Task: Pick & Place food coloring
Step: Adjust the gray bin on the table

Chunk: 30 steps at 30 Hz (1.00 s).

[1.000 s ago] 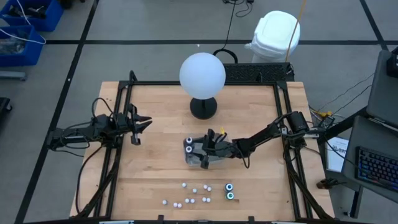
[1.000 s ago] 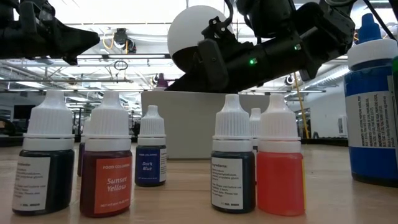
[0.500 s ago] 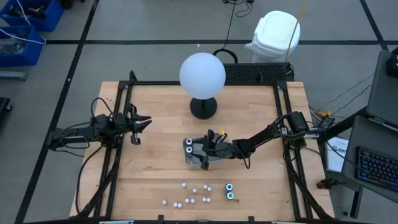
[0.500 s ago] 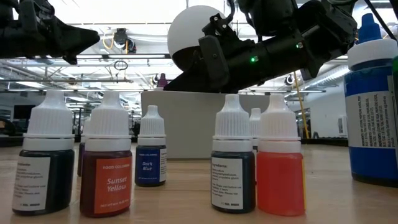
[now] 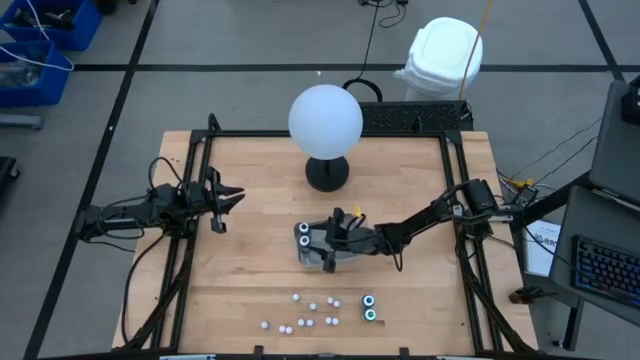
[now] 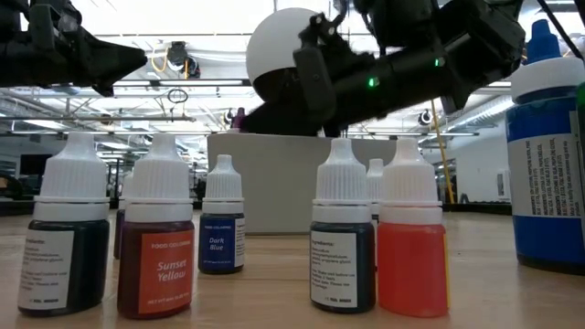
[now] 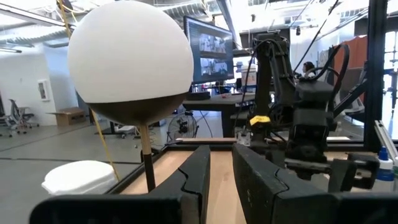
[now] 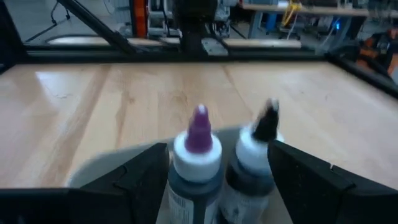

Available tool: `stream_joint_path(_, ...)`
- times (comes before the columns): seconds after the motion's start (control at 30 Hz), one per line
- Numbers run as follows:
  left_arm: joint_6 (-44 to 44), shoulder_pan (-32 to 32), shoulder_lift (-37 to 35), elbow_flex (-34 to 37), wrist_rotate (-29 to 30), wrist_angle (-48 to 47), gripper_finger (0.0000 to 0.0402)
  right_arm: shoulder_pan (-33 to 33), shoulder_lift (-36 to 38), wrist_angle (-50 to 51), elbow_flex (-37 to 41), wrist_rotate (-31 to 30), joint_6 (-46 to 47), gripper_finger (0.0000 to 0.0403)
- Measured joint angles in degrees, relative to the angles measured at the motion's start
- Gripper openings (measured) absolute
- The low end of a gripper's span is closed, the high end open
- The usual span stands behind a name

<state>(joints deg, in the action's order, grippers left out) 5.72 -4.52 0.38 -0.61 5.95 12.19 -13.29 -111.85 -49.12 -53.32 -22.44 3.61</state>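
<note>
From where I stand, the white globe (image 5: pixel 325 119) on its black base marks the back of the table (image 5: pixel 250 270). In front of it sits the clear tray (image 5: pixel 312 256), with two larger food coloring bottles (image 8: pixel 198 163) standing in it, one purple-tipped, one black-tipped. The right gripper (image 5: pixel 331 247) hangs over that tray, its fingers (image 8: pixel 308 177) spread wide either side of the two bottles, grasping nothing. Farther forward from the globe, the small white-topped bottles (image 5: pixel 310 312) stand scattered near the table's front edge, two teal-topped ones (image 5: pixel 369 306) beside them. The left gripper (image 5: pixel 228 203) waits off to the globe's left, fingers (image 7: pixel 198 174) nearly together, empty.
</note>
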Motion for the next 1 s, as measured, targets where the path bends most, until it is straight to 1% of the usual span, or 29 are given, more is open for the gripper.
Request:
stream_joint_path(0.13,0.00,-0.01,-0.02,0.01,0.01,0.00,0.0076,-1.20,2.95,0.81,-0.07,-0.55,-3.23,0.0263)
stream_joint_path(0.23,-0.07,0.01,-0.01,0.01,-0.05,-0.20,0.0076,-2.46,5.93,3.80,-0.07,-3.68,-5.36,0.0263)
stream_joint_path(0.37,-0.02,-0.01,0.00,0.00,-0.04,-0.12,0.0076,-4.43,10.65,10.70,-0.07,-8.86,-6.48,0.0263)
stream_joint_path(0.43,-0.01,-0.01,-0.02,0.01,-0.04,-0.13,0.0076,-5.27,12.90,14.34,-0.07,-10.25,-6.21,0.0263)
stream_joint_path(0.57,0.56,-0.01,0.00,-0.01,-0.04,-0.20,0.0076,-6.43,15.69,17.59,-0.07,-10.55,-6.35,0.0263)
stream_joint_path(0.67,2.73,-0.01,-0.01,-0.01,-0.08,-0.16,0.0076,-7.26,16.87,17.64,-0.07,-10.59,-7.87,0.0257)
stream_joint_path(0.77,3.01,-0.01,0.33,0.00,-1.21,-0.09,0.0076,-7.80,18.41,17.71,-0.07,-10.84,-9.50,0.0232)
stream_joint_path(0.83,3.06,0.01,0.84,-0.01,-1.93,0.08,0.0076,-8.06,19.72,19.55,-0.07,-12.29,-10.47,0.0209)
stream_joint_path(0.9,3.08,0.00,1.62,-0.01,-2.80,0.31,0.0076,-8.20,21.02,21.85,-0.09,-12.44,-10.60,0.0182)
stream_joint_path(0.93,3.30,-0.01,2.12,-0.01,-3.84,0.28,0.0076,-8.39,21.73,23.22,-0.08,-12.41,-10.29,0.0167)
stream_joint_path(1.0,4.86,-0.01,3.42,0.00,-7.71,0.33,0.0076,-9.16,22.47,23.64,-0.07,-11.93,-9.47,0.0136)
